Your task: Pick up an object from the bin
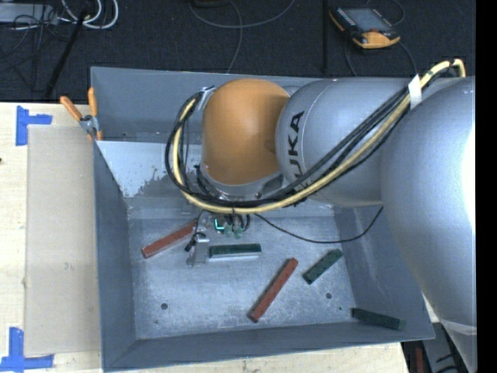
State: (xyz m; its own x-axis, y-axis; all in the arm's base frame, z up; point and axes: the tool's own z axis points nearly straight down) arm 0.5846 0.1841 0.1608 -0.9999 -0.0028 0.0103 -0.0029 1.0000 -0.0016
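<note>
Most of gripper (197, 249) beneath orange cover (241, 134)

Front-left bin floor (175, 298) bare; brown stick (273, 289), green stick (322, 266) clutter centre-right; arm (326, 146) overhangs back.

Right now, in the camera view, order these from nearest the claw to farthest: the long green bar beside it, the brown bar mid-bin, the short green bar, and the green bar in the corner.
1. Long green bar, just right of the claw.
2. Brown bar, mid-bin, lower right of the claw.
3. Short green bar, further right.
4. Corner green bar, lower right.
</note>
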